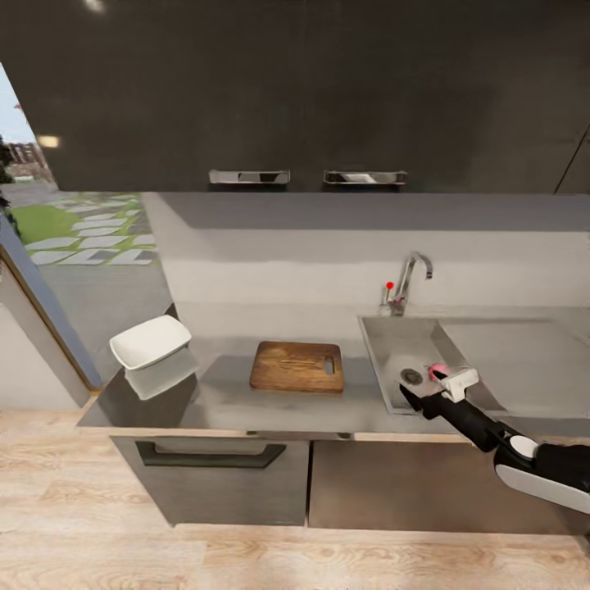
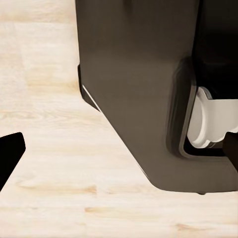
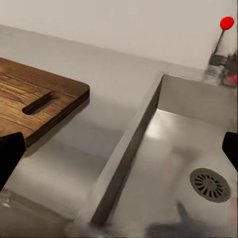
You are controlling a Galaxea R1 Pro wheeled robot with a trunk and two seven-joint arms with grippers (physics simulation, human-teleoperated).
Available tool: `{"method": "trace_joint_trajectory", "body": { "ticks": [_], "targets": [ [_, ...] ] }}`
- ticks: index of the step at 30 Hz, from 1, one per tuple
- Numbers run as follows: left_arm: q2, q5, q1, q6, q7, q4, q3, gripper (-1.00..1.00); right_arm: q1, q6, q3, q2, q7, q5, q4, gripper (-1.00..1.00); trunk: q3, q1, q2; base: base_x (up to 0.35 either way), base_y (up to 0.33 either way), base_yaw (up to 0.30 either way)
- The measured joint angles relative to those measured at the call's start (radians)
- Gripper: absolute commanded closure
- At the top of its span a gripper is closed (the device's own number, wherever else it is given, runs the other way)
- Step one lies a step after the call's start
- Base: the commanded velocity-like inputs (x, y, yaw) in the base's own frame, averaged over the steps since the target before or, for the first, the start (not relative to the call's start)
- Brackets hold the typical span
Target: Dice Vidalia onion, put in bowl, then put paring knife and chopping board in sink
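While the pinkish round thing that is probably the Vidalia onion is lying in the sink beside the drain, the right claw is hanging well above the sink's left rim, fingers spread wide and gripping nothing. The chopping board is waiting on the worktop, the white bowl beyond. Closing off-centre is risking the smooth onion squirting away; the left claw's state I cannot tell.

Dark robot base over pale wood floor.
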Motion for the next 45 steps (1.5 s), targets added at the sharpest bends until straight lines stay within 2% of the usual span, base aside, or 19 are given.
{"method": "trace_joint_trajectory", "body": {
  "ticks": [4, 18, 19, 22, 26, 29, 32, 33, 34, 35, 38, 39, 41, 44, 45],
  "targets": [
    [0.000, 0.000, 0.000, 0.000, 0.000, 0.000, 0.000, -1.00, 0.000, -0.002, 0.018, -0.032, 0.001, -0.001, 0.000, -1.00, 0.000, 0.000, 0.000, -0.095, 0.000, 0.000],
    [-0.003, 0.000, 0.000, 0.000, 0.001, -0.003, 0.002, -1.00, 0.000, -0.003, 0.027, -0.076, 0.007, -0.001, 0.000, -1.00, 0.000, 0.000, 0.000, -0.010, 0.000, -0.137],
    [-0.004, 0.000, 0.000, 0.000, 0.001, -0.003, 0.002, -1.00, 0.000, -0.004, 0.028, -0.090, 0.024, 0.000, 0.000, -1.00, 0.000, 0.000, 0.000, 0.000, 0.000, -0.015],
    [-0.004, 0.000, -0.001, 0.000, 0.001, -0.003, 0.003, -1.00, 0.001, -0.005, 0.028, -0.103, 0.096, 0.000, 0.001, -1.00, 0.000, 0.000, 0.000, 0.000, 0.000, -0.007],
    [-0.005, 0.000, 0.000, 0.000, 0.001, -0.003, 0.002, -1.00, 0.000, 0.001, 0.024, -0.122, 0.271, 0.009, 0.030, -1.00, 0.000, 0.000, 0.000, 0.000, 0.000, -0.001],
    [-0.009, 0.000, 0.000, 0.000, 0.001, -0.003, 0.002, -1.00, 0.000, 0.020, 0.010, -0.127, 0.376, 0.009, 0.043, -1.00, 0.000, 0.000, 0.000, 0.000, 0.000, 0.000],
    [-0.022, 0.000, 0.000, 0.000, 0.001, -0.003, 0.002, -1.00, 0.000, 0.105, -0.061, -0.142, 0.547, 0.008, 0.062, -1.00, 0.000, 0.000, 0.000, 0.000, 0.000, 0.000],
    [-0.031, 0.000, 0.000, 0.000, 0.001, -0.003, 0.002, -1.00, 0.000, 0.176, -0.115, -0.146, 0.627, 0.008, 0.086, -1.00, 0.000, 0.000, 0.000, 0.000, 0.000, 0.000],
    [-0.037, 0.000, 0.000, -0.001, 0.001, -0.003, 0.001, -1.00, 0.000, 0.230, -0.158, -0.148, 0.671, 0.007, 0.105, -1.00, 0.000, 0.000, 0.000, 0.000, 0.000, 0.000],
    [-0.040, 0.000, 0.000, -0.001, 0.001, -0.003, 0.001, -1.00, 0.000, 0.258, -0.181, -0.148, 0.690, 0.008, 0.114, -1.00, 0.000, 0.000, 0.000, 0.000, 0.000, 0.000],
    [-0.051, -0.001, 0.000, -0.001, 0.001, -0.018, 0.000, -1.00, 0.000, 0.410, -0.302, -0.149, 0.766, 0.006, 0.138, -1.00, 0.000, 0.000, 0.000, 0.000, 0.000, 0.000],
    [-0.050, 0.000, -0.001, -0.001, 0.001, -0.043, 0.001, -1.00, 0.000, 0.483, -0.354, -0.150, 0.786, 0.004, 0.142, -1.00, 0.000, 0.000, 0.000, 0.000, 0.000, 0.000],
    [-0.046, 0.000, 0.000, 0.000, 0.002, -0.069, 0.002, -1.00, 0.000, 0.540, -0.399, -0.150, 0.800, 0.007, 0.146, -1.00, 0.000, 0.000, 0.000, 0.000, 0.000, 0.000],
    [-0.034, 0.000, 0.000, 0.002, 0.002, -0.103, 0.004, -1.00, -0.001, 0.636, -0.501, -0.150, 0.817, 0.006, 0.149, -1.00, 0.000, 0.000, 0.000, 0.000, 0.000, 0.000],
    [-0.032, 0.000, 0.000, 0.003, 0.002, -0.106, 0.004, -1.00, 0.000, 0.651, -0.522, -0.150, 0.819, 0.006, 0.149, -1.00, 0.000, 0.000, 0.000, 0.000, 0.000, 0.000]
  ]
}}
